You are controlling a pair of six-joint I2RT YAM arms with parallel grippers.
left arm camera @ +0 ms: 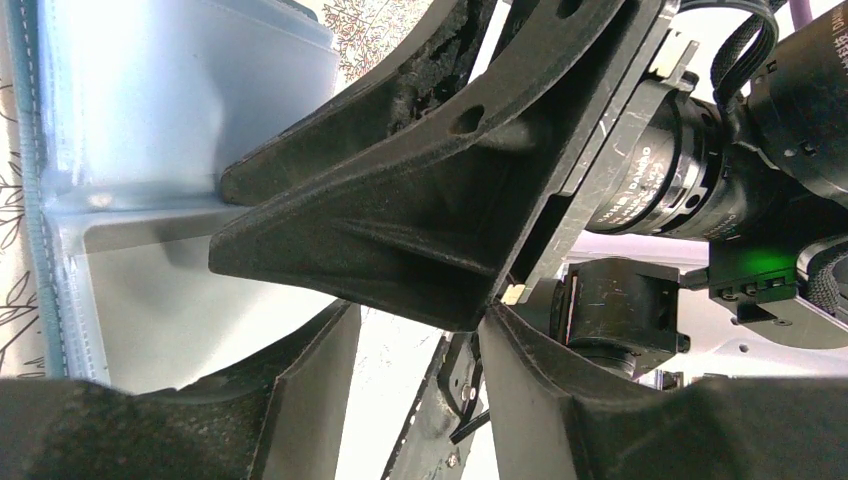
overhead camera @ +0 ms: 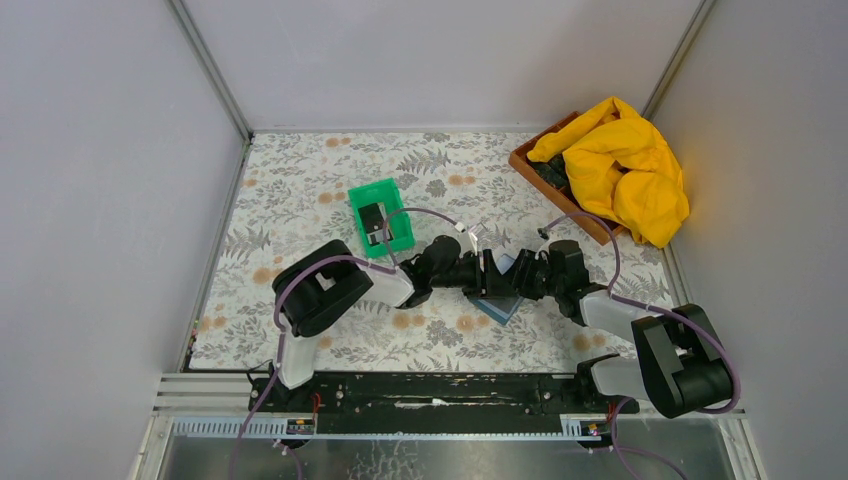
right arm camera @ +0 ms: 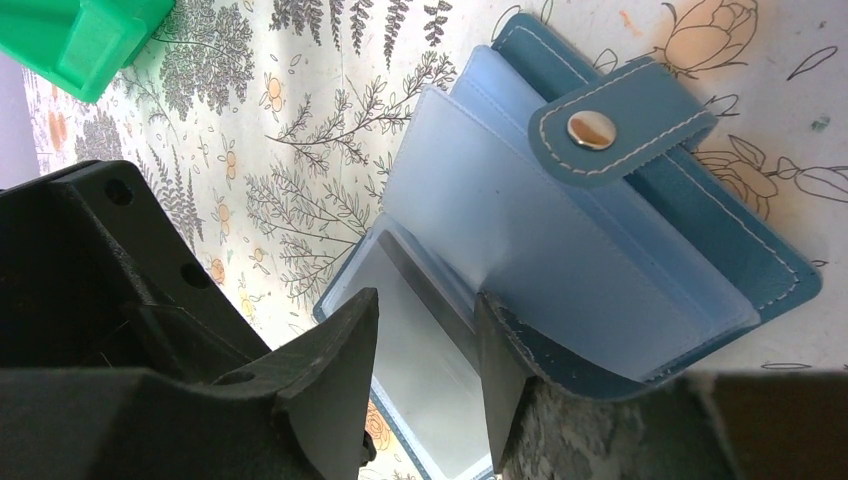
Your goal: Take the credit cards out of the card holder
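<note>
text spotted: just one bit | where: black motor housing (left arm camera: 655,170) on the other arm, left wrist view | reads: looks like "DAMIAO" in white letters | note: smaller print beside it too blurry

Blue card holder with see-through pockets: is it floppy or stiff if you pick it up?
Probably floppy: the blue stitched card holder lies fanned open, its thin frosted plastic sleeves bowing apart. Likely light, since it looks thin. The unsnapped tab would probably flap.
</note>
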